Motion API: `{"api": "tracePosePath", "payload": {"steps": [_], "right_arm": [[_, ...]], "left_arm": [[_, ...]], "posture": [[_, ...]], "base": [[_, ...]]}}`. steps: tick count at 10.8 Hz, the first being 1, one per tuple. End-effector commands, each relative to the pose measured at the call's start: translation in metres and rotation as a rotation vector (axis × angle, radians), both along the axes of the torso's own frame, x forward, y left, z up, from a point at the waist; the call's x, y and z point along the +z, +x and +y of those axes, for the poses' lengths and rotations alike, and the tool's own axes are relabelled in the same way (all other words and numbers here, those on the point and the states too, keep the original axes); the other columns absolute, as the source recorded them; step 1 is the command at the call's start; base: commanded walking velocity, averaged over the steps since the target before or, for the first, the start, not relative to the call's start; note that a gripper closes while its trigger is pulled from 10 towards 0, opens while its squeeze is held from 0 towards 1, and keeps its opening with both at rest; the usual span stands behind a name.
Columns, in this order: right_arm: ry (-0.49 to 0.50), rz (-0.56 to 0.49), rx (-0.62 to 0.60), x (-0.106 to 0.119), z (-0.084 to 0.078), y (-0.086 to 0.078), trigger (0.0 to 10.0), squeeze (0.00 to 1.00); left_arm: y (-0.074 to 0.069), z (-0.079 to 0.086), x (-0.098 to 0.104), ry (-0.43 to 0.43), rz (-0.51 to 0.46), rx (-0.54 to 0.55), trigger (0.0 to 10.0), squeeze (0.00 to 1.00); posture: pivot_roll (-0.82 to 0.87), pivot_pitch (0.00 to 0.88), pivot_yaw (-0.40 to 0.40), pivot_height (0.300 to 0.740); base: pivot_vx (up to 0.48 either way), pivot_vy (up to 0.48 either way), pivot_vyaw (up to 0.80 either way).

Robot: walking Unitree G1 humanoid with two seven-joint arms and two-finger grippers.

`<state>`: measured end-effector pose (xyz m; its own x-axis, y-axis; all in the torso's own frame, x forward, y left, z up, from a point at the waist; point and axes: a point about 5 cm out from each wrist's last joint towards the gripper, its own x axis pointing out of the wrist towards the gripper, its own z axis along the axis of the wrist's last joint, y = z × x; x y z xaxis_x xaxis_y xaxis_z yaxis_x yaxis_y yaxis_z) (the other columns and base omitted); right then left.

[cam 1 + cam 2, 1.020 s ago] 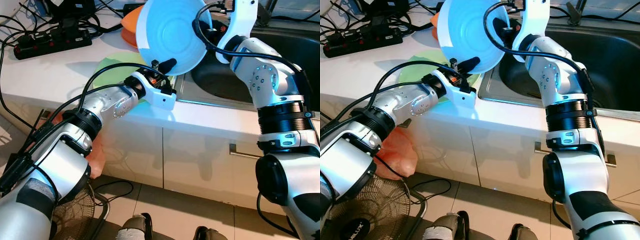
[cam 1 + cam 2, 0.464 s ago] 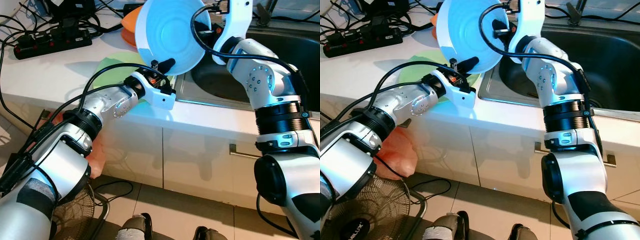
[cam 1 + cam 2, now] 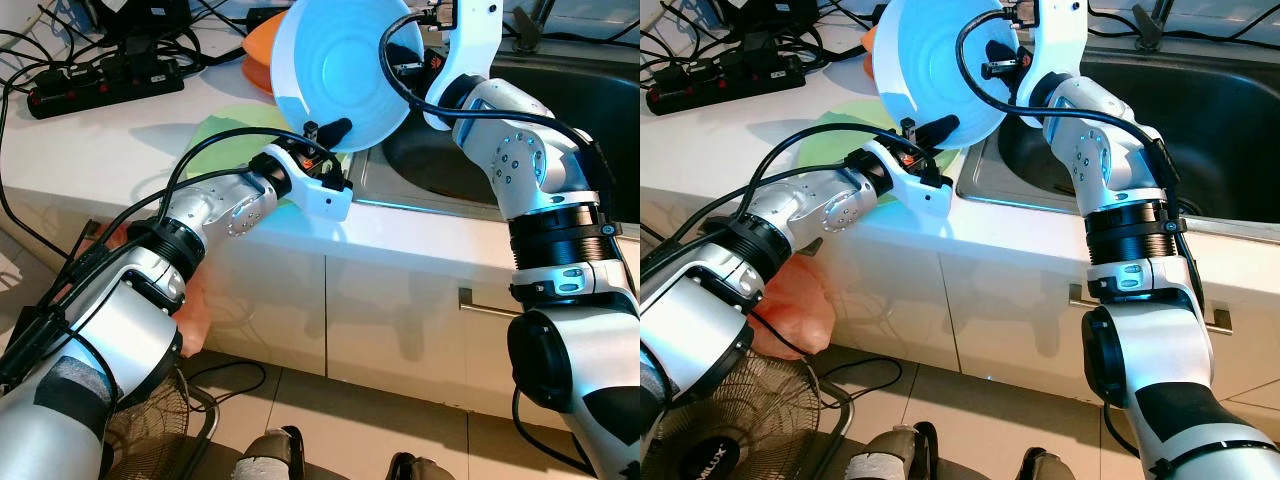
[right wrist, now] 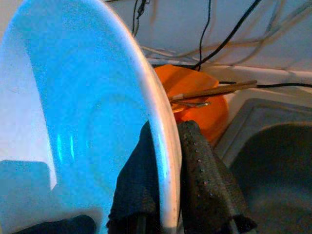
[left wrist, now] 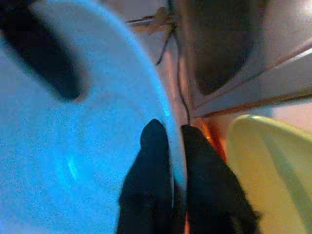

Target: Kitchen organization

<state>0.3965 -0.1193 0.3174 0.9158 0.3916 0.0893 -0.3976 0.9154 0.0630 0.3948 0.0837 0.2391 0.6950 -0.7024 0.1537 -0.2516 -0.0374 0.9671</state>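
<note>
A large light-blue plate (image 3: 340, 70) stands tilted on edge above the counter, just left of the sink (image 3: 560, 110). My left gripper (image 3: 330, 135) is shut on its lower rim, one finger (image 5: 153, 146) on each face. At the plate's right rim my right gripper (image 3: 405, 60) is also shut, its fingers (image 4: 195, 146) pinching the edge. A pale green plate (image 3: 225, 135) lies flat on the counter under the left forearm. Behind the blue plate sits an orange plate (image 4: 200, 97) with a wooden stick (image 4: 214, 91) across it.
A black power strip (image 3: 105, 80) and several cables lie at the counter's back left. White cabinet doors (image 3: 400, 320) run below the counter edge. On the floor at lower left stand a fan (image 3: 150, 430) and an orange bag (image 3: 195, 310).
My right arm has shifted slightly to the left. The blue plate stays held in nearly the same place by both grippers.
</note>
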Motion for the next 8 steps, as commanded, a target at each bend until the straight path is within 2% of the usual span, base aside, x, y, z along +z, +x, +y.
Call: {"api": "tracePosePath", "payload": {"steps": [1,3,4,5,6,7,8], "right_arm": [[0.036,-0.022,-0.058,0.005,-0.013,0.002,10.0,0.0],[0.044,-0.018,-0.061,0.004,-0.013,0.002,10.0,0.0],[0.049,-0.016,-0.063,0.003,-0.014,0.002,10.0,0.0],[0.065,-0.011,-0.072,0.002,-0.014,0.003,10.0,0.0],[0.068,-0.01,-0.074,0.002,-0.014,0.004,10.0,0.0],[0.085,-0.023,-0.139,0.001,-0.021,0.006,10.0,0.0],[0.089,-0.038,-0.202,0.001,-0.03,0.008,10.0,0.0]], "left_arm": [[-0.003,-0.003,0.009,-0.082,-0.025,-0.051,10.0,1.0],[-0.005,-0.004,0.012,-0.102,-0.031,-0.074,10.0,1.0],[-0.008,-0.007,0.015,-0.132,-0.036,-0.115,10.0,1.0],[-0.017,-0.014,0.02,-0.174,-0.046,-0.207,10.0,1.0],[-0.018,-0.014,0.02,-0.179,-0.045,-0.221,10.0,1.0],[-0.025,-0.017,0.02,-0.208,-0.04,-0.28,10.0,1.0],[-0.028,-0.016,0.019,-0.223,-0.034,-0.295,10.0,1.0]], "posture": [[0.13,0.124,0.046,0.74],[0.13,0.124,0.046,0.74],[0.13,0.124,0.046,0.74],[0.13,0.125,0.046,0.74],[0.13,0.125,0.046,0.74],[0.13,0.127,0.045,0.74],[0.13,0.129,0.044,0.74]], "base": [[0.0,0.0,0.0],[0.0,0.0,0.0],[0.0,0.0,0.0],[0.0,0.0,0.0],[0.0,0.0,0.0],[0.0,0.0,0.0],[0.0,0.0,0.0]]}}
